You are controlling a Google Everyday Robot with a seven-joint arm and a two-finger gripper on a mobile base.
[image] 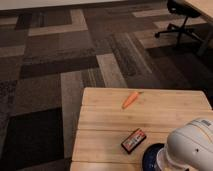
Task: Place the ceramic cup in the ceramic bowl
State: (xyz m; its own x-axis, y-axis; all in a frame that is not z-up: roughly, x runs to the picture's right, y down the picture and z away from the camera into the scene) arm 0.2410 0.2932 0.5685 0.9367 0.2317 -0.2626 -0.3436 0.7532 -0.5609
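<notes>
At lower right of camera view, white robot arm bulking over table corner, covering most of ceramic bowl. Gripper hiding beneath arm housing, somewhere at lower right; pincer state: cannot tell. Bowl showing only dark blue left rim; contents hidden. Ceramic cup not showing. Counting: one carrot lying near far edge, one black-and-red packet sitting just beside bowl, one office chair standing on carpet.
</notes>
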